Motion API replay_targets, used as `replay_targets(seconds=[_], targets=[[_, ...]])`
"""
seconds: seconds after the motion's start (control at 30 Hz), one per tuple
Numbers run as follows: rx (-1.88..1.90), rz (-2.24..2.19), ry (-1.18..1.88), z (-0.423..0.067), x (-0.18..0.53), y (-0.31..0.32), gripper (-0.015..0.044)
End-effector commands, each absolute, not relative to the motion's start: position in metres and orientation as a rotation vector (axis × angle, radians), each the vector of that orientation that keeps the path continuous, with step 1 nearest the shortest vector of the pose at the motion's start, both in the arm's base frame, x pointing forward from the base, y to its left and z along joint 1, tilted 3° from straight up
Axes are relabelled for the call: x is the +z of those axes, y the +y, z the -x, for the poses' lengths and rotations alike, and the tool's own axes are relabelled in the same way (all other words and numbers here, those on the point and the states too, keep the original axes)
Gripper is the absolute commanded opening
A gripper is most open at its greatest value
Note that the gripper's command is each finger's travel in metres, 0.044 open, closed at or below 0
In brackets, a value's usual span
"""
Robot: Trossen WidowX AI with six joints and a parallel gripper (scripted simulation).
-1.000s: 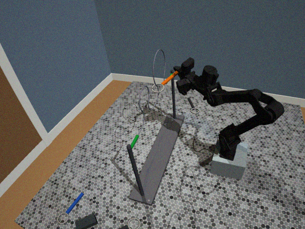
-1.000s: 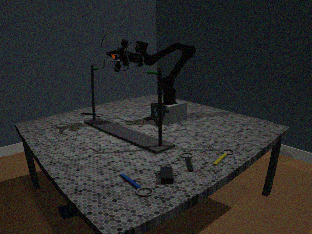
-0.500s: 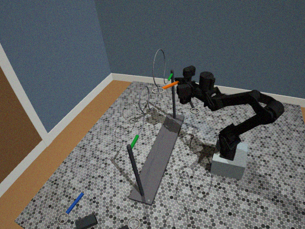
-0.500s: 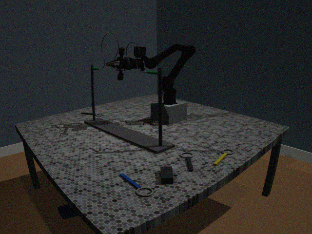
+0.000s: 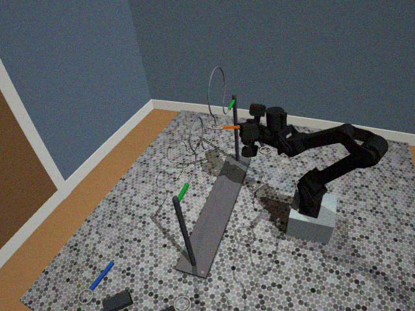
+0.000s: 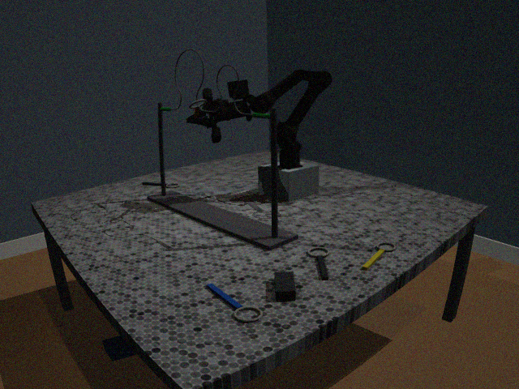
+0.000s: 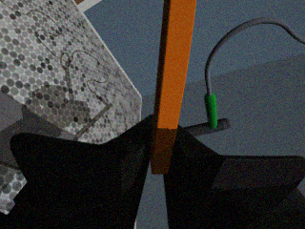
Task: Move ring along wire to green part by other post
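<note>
My gripper (image 5: 242, 127) (image 6: 203, 109) (image 7: 158, 121) is shut on the orange handle (image 5: 231, 126) (image 7: 177, 57). The handle sticks out level, and its ring (image 5: 214, 127) (image 6: 196, 107) lies flat at the foot of the large loop of the thin grey wire (image 5: 216, 90) (image 7: 254, 26). I cannot tell whether the ring touches the wire. The far post (image 5: 236, 133) (image 6: 161, 146) stands just beside the handle, with its green part (image 5: 231, 103) (image 6: 165, 109) (image 7: 212, 110) above the handle. The near post (image 5: 183, 230) (image 6: 273, 176) carries the other green part (image 5: 183, 192) (image 6: 262, 115).
Both posts stand on a long grey base plate (image 5: 214, 210) (image 6: 226, 220). The arm rises from a pale block (image 5: 313, 222) (image 6: 299, 180). Loose on the table are a blue-handled ring (image 5: 100, 276) (image 6: 224, 296), a dark block (image 5: 117, 300) (image 6: 285, 285), a black-handled ring (image 6: 320, 261) and a yellow-handled ring (image 6: 373, 258).
</note>
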State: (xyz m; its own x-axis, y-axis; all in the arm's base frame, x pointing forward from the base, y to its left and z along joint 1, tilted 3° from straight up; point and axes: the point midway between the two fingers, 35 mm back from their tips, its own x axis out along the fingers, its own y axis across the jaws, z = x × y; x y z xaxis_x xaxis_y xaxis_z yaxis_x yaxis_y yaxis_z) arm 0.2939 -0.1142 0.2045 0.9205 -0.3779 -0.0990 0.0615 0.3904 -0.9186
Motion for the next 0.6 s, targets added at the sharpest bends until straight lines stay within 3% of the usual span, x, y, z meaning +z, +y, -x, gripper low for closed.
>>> replay_targets(seconds=[0.0,0.57], targets=[[-0.26,1.034,0.342,-0.291,0.188,-0.106,-0.015],[-0.141,0.63,0.429,-0.285,0.14,-0.06,-0.015]])
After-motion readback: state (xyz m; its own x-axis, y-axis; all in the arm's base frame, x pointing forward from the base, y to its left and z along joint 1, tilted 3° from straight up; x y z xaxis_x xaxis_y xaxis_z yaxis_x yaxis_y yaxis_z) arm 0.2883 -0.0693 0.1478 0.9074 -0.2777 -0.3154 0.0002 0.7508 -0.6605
